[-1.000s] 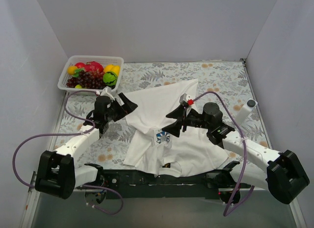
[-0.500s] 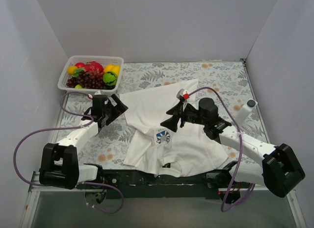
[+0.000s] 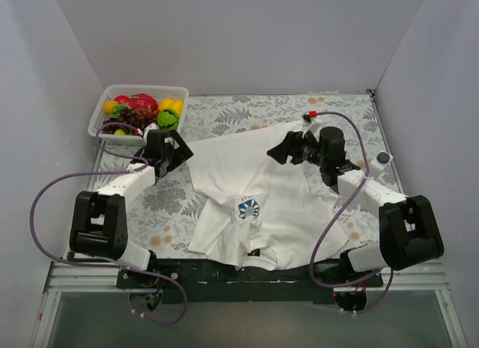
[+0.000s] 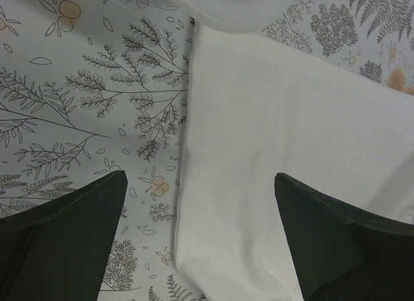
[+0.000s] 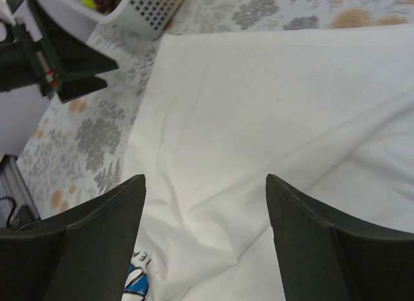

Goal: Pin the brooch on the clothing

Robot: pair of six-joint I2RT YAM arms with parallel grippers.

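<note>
Just beyond left gripper (image 3: 178, 148), basket (image 3: 146, 88) of apparent fruit (image 3: 135, 122)

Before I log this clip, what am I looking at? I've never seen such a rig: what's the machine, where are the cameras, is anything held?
It is two robot arms bolted at the near edge of a floral table. The wide picture comes from a fixed camera above and behind them: left arm on the left, right arm on the right. The other two come from a camera on each wrist, that arm's black jaws at the bottom. On the table lie a white T-shirt with a blue-and-white flower emblem and a basket of fruit. Both pairs of jaws are open and hold nothing.
</note>
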